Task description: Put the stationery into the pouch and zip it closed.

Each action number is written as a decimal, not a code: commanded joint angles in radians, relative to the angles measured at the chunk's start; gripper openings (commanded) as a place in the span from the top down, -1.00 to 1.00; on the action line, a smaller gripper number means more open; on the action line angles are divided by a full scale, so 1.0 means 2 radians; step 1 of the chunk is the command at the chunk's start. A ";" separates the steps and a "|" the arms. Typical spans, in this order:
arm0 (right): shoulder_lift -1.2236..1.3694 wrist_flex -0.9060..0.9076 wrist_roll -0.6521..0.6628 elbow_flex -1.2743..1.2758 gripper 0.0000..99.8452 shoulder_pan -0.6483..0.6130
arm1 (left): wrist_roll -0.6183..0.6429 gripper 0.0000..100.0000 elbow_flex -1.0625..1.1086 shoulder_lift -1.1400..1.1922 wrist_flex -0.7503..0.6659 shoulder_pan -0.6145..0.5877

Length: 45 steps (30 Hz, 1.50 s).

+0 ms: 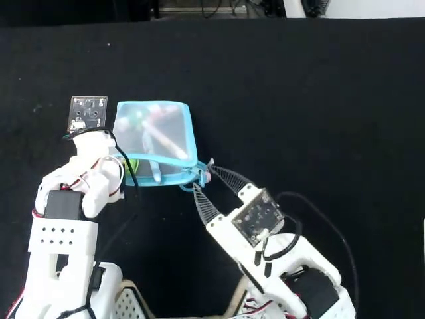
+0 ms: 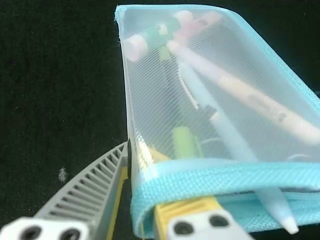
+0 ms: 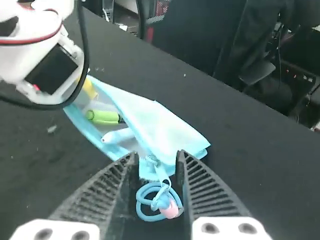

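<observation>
Nearest to us, low in the middle of the right wrist view, the right gripper [image 3: 156, 156] stands narrowly parted. Its ribbed fingers sit either side of the zip pull loop [image 3: 149, 202] and its pink bead [image 3: 170, 211]. The loop lies between them, but we do not see it pinched. In the high view this gripper sits just below centre, at the lower right corner of the pouch [image 1: 154, 136].

Just beyond, the pouch mouth gapes, so we judge the zip not yet drawn. A green marker [image 3: 105, 117] shows inside the opening. The tip of a pale blue pen [image 2: 286, 221] pokes out past the teal band [image 2: 210, 175] at the lower right of the left wrist view.

At the pouch's other near corner, lower left in that view, the left gripper [image 2: 134, 156] is clamped on the pouch's edge, with a grey finger outside and a yellow one under the mesh. Farther up, the stationery [image 2: 240, 92] lies bundled inside the pouch. The pouch's mouth end is held up off the black table [image 1: 299, 93] by the left gripper, left of centre in the high view.

What worries us is the pen tip: it crosses the zip line and could jam the slider. The loop is thin and loose, so the right fingers could close beside it and come away with nothing. If the left hold on the corner is shallow, a pull along the zip may drag the whole pouch instead of closing it.
</observation>
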 commanded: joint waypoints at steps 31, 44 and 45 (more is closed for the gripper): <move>0.258 -0.275 -0.029 0.032 0.91 -0.092 | 0.002 0.94 0.003 0.002 0.003 -0.006; 0.489 -0.321 -0.029 -0.074 0.91 -0.048 | 0.002 0.94 0.003 0.002 0.005 -0.006; 0.489 -0.320 -0.029 -0.077 0.91 -0.034 | 0.002 0.94 0.003 0.002 0.005 -0.006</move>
